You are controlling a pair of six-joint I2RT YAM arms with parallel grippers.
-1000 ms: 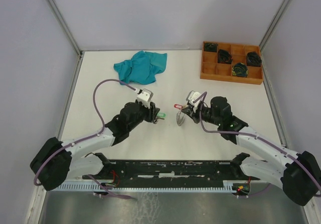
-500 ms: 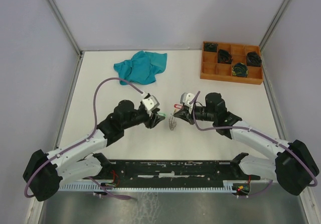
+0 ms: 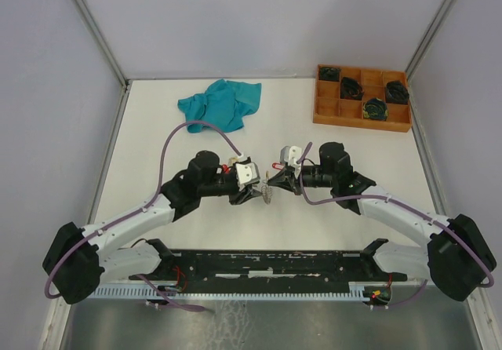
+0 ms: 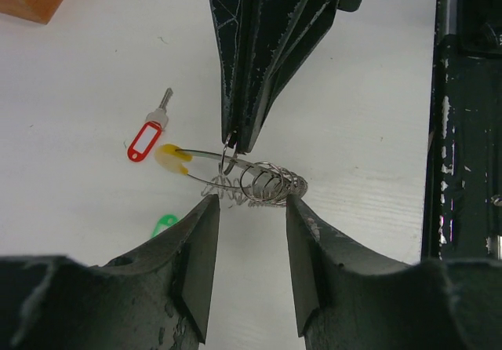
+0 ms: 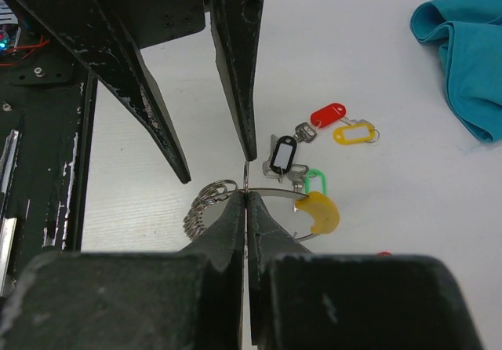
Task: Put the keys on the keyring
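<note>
The keyring [image 5: 320,213], a thin wire ring with a yellow sleeve and several small split rings bunched on it, is held up off the table. My right gripper [image 5: 246,196] is shut on one of the small split rings; in the top view this gripper [image 3: 276,183] is at mid-table. My left gripper [image 4: 252,209] is open, its fingertips just short of the bunched small rings [image 4: 274,184], one either side. In the top view the left gripper [image 3: 256,190] faces the right gripper across the keyring [image 3: 269,189]. Keys with black [image 5: 282,155], red [image 5: 327,114], yellow [image 5: 353,134] and green [image 5: 316,181] tags lie on the table beyond. Another red-tagged key [image 4: 145,138] lies apart.
An orange compartment tray [image 3: 361,123] holding dark coiled bundles [image 3: 375,109] stands at the back right. A teal cloth [image 3: 220,103] lies at the back left. A black rail [image 3: 267,262] runs along the near edge.
My left gripper has moved right and now faces the keyring closely. My right gripper has shifted left with the keyring in it.
</note>
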